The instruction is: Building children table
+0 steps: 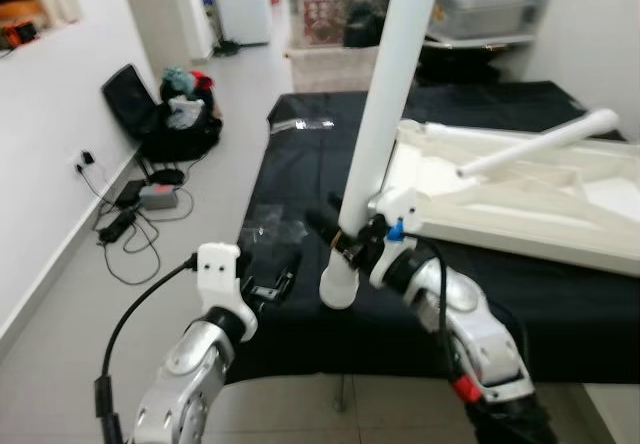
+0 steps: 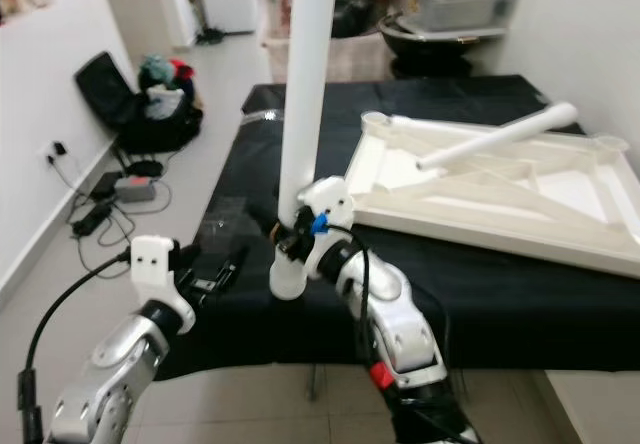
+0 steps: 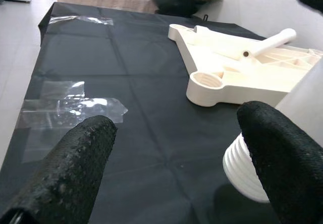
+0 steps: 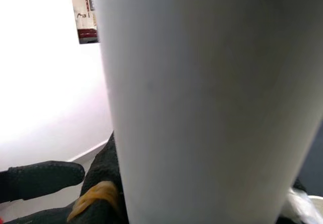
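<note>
Room: I see a grey tiled floor [image 1: 70,294] at the frame's left, with a black bag [image 1: 150,114] and cables against the white wall.
Left gripper [image 1: 268,282]: lower left of centre, fingers spread wide over the cloth, holding nothing.
Surface: black cloth [image 3: 141,82] covers the table; clear plastic wrap [image 3: 70,108] lies on it.
Right gripper [image 1: 345,236]: centre, clamped on the white table leg [image 1: 385,94], which stands upright.
Tabletop [image 1: 520,189]: upside down, centre right, one leg lying loose across it.
Background: storage bins [image 1: 330,9] along the top.
</note>
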### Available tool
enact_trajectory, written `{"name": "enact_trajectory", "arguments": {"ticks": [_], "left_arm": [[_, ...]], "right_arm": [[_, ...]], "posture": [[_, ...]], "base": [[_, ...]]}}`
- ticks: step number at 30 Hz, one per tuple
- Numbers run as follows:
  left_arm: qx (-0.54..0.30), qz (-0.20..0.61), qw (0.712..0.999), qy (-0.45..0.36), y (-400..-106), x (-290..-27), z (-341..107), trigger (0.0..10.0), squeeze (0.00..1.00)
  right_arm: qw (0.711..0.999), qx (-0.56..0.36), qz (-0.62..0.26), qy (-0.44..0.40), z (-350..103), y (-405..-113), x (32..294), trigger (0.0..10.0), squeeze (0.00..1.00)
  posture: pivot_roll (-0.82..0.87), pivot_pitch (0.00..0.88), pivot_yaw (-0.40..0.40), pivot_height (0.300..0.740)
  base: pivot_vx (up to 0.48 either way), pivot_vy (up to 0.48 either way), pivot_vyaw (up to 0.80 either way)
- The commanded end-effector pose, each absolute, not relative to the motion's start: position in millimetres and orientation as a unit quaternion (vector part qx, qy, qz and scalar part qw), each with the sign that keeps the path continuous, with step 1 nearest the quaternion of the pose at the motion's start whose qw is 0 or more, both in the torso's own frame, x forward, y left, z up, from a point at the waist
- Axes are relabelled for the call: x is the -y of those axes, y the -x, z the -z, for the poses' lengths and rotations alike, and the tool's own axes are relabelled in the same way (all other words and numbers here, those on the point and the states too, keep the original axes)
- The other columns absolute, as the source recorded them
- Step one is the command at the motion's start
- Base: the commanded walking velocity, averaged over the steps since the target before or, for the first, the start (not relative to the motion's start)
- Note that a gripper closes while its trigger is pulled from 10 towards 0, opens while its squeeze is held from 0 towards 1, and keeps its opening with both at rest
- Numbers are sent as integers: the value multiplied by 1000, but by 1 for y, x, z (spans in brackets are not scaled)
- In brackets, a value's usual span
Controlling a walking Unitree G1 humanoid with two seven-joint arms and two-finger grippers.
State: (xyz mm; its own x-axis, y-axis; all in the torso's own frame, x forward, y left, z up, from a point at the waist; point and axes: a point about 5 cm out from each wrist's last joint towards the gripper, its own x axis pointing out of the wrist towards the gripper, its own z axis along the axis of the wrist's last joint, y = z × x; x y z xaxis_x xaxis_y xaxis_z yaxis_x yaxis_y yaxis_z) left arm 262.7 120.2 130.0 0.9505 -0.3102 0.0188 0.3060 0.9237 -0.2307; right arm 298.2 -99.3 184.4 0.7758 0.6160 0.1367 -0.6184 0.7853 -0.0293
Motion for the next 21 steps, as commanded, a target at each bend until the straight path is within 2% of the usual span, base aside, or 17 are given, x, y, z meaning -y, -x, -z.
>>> {"name": "enact_trajectory", "arguments": {"ticks": [1, 4, 13, 21], "left_arm": [[-13, 148, 982, 113, -263, -126, -127, 10000, 0], [-11, 151, 982, 117, -263, -126, -126, 10000, 0], [-9, 154, 980, 122, -263, -124, -126, 10000, 0], [-8, 152, 980, 130, -264, -124, -127, 10000, 0]], "right_arm": [[937, 83, -338, -14, -188, -297, 92, 10000, 0], [939, 83, -332, -12, -188, -298, 94, 10000, 0], [939, 85, -332, -8, -188, -298, 94, 10000, 0], [939, 83, -334, -4, -188, -298, 93, 10000, 0]], "posture": [[-102, 0, 5, 740], [-107, 0, 9, 740], [-110, 0, 4, 740], [-107, 0, -8, 740]], "base": [[0, 0, 0], [0, 0, 0], [0, -356, 0], [0, 0, 0]]}}
